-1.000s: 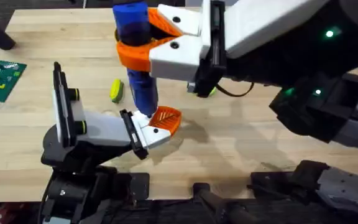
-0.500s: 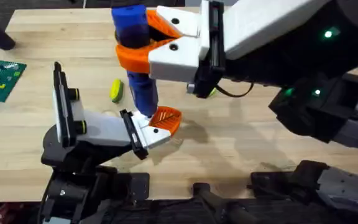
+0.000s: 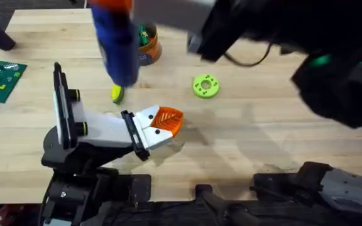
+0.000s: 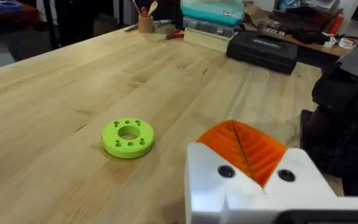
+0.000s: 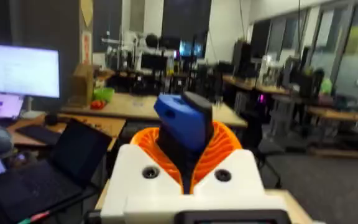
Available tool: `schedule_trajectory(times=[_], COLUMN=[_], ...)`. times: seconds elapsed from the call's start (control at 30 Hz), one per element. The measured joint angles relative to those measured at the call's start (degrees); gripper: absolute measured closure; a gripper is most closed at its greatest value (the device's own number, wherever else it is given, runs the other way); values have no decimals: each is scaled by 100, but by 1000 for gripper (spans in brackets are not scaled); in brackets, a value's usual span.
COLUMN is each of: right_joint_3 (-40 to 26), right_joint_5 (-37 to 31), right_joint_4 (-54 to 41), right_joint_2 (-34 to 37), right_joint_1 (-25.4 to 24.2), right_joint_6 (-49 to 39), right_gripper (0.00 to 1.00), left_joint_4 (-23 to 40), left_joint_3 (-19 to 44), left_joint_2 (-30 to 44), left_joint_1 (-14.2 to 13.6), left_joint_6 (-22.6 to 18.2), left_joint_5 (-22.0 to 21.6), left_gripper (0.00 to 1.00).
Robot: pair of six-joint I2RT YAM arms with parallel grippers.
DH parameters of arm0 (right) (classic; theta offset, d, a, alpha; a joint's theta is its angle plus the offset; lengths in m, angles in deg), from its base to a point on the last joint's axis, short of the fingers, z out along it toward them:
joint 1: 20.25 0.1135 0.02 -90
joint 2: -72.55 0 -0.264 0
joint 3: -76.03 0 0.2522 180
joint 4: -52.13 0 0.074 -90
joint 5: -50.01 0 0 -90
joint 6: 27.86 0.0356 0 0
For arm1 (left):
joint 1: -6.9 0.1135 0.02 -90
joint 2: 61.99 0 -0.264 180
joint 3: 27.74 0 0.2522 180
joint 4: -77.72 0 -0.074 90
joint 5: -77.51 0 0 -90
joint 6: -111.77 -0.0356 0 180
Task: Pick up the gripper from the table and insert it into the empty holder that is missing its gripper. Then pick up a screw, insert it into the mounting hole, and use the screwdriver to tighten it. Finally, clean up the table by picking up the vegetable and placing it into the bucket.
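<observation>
The holder (image 3: 148, 133), a white wedge ending my left arm, lies low over the table's front middle. The orange ribbed gripper (image 3: 168, 119) sits in its tip. In the left wrist view the holder (image 4: 253, 190) shows two dark holes, and the orange pads (image 4: 257, 152) meet along one line, so my left gripper (image 4: 238, 134) is shut on nothing. My right gripper (image 5: 188, 140) is raised high, shut on the blue screwdriver (image 3: 115, 47) (image 5: 182, 118), which hangs blurred over the back left. The vegetable (image 3: 116, 95) peeks out under the screwdriver's tip. The bucket (image 3: 149, 45) stands just behind.
A flat lime-green disc with holes (image 3: 205, 86) (image 4: 128, 137) lies right of centre. A green circuit board (image 3: 0, 75) rests at the left edge. The right arm's dark bulk (image 3: 332, 69) hangs over the table's right side.
My right gripper has lifted the screwdriver off the holder, up and toward the back left. The green disc and the bucket have come into sight. The left arm has not moved.
</observation>
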Motion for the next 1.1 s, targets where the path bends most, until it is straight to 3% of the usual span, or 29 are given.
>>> schedule_trajectory(times=[0.17,0.4,0.8,1.1], right_joint_3=[-143,-141,-139,-141], right_joint_5=[101,348,228,100], right_joint_4=[-33,-1063,-3580,-3807], right_joint_2=[-126,-87,-85,-85], right_joint_1=[-87,-342,-1018,-1148], right_joint_6=[-188,-880,-3604,-4412], right_gripper=[952,952,952,952], left_joint_4=[2,0,0,0], left_joint_3=[0,0,0,0], left_joint_2=[0,0,0,0], left_joint_1=[0,0,0,0], left_joint_6=[0,0,-2,0], left_joint_5=[0,0,0,0], left_gripper=[986,986,986,986])
